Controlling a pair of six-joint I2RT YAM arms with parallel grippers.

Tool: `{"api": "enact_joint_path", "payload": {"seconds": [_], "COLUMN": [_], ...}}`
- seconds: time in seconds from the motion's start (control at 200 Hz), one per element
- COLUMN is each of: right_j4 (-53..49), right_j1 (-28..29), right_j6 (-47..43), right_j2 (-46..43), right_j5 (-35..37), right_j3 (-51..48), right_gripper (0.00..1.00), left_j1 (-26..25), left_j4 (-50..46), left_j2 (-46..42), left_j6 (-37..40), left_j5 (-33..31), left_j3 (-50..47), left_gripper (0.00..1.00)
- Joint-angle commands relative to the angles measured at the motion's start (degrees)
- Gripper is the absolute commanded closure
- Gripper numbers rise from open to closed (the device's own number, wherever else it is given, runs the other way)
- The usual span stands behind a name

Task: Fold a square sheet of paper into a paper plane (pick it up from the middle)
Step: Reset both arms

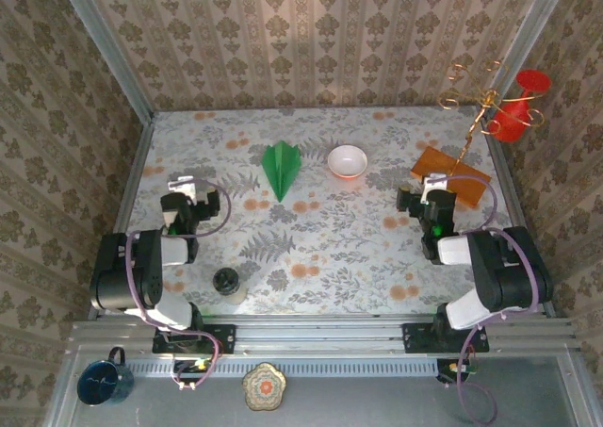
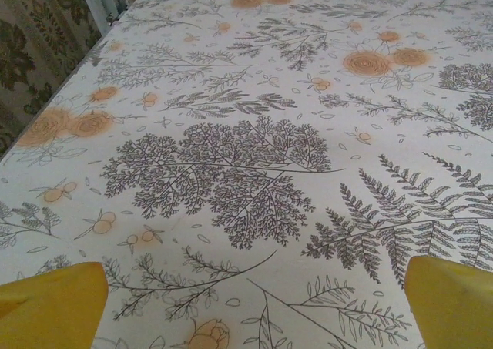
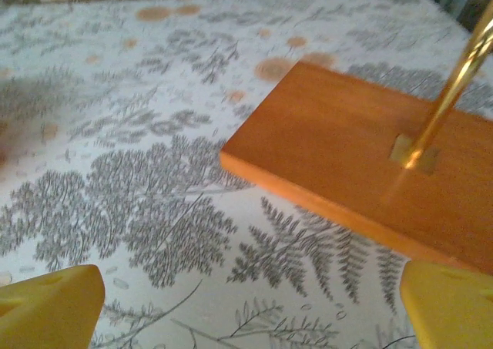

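Note:
The green paper plane (image 1: 281, 168), a pointed dart with a centre crease, lies flat on the floral tablecloth at the back centre with its tip toward the near edge. My left gripper (image 1: 188, 189) rests low over the table, well left of the plane, open, with nothing between its yellow fingertips (image 2: 50, 303). My right gripper (image 1: 429, 193) sits far right of the plane, open and empty. In the wrist views, the left gripper (image 2: 254, 310) and right gripper (image 3: 250, 310) each have bare cloth between their fingers.
A white bowl (image 1: 348, 161) stands just right of the plane. An orange-brown wooden board (image 1: 450, 176) (image 3: 362, 156) with a gold wire stand (image 1: 476, 106) lies just beyond the right gripper. A dark jar (image 1: 226, 281) sits near the front left. A blue mug (image 1: 102, 378) stands off the table.

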Motion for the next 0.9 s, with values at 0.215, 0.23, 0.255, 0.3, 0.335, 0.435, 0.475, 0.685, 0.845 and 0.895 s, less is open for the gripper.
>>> {"api": "enact_joint_path", "payload": {"seconds": [0.215, 0.23, 0.255, 0.3, 0.335, 0.435, 0.475, 0.685, 0.845, 0.895], "right_j4": [0.3, 0.3, 0.5, 0.4, 0.4, 0.4, 0.4, 0.3, 0.3, 0.3], "right_j1": [-0.4, -0.4, -0.4, -0.4, -0.4, -0.4, -0.4, -0.4, -0.4, -0.5], "right_j6": [-1.0, -1.0, -1.0, -1.0, -1.0, -1.0, -1.0, -1.0, -1.0, -1.0], "right_j2": [0.3, 0.3, 0.3, 0.3, 0.3, 0.4, 0.3, 0.4, 0.3, 0.3], "right_j5": [-2.3, -2.3, -2.3, -2.3, -2.3, -2.3, -2.3, -2.3, -2.4, -2.3], "right_j3": [3.2, 3.2, 3.2, 3.2, 3.2, 3.2, 3.2, 3.3, 3.3, 3.3], "right_gripper": [0.00, 0.00, 0.00, 0.00, 0.00, 0.00, 0.00, 0.00, 0.00, 0.00], "left_j1": [-2.5, -2.6, -2.7, -2.7, -2.8, -2.8, -2.8, -2.8, -2.6, -2.6], "left_j4": [1.3, 1.4, 1.6, 1.7, 1.7, 1.7, 1.7, 1.5, 1.1, 1.1], "left_j2": [0.7, 0.7, 0.8, 0.7, 0.8, 0.8, 0.8, 0.8, 0.9, 0.8], "left_j6": [3.4, 3.5, 3.6, 3.7, 3.7, 3.7, 3.7, 3.8, 3.4, 3.6], "left_j5": [-3.3, -3.3, -3.4, -3.6, -3.6, -3.6, -3.6, -3.5, -3.1, -3.1], "left_j3": [2.0, 2.0, 1.9, 1.9, 1.9, 1.9, 1.9, 2.0, 2.2, 2.2], "left_gripper": [0.00, 0.00, 0.00, 0.00, 0.00, 0.00, 0.00, 0.00, 0.00, 0.00]}}
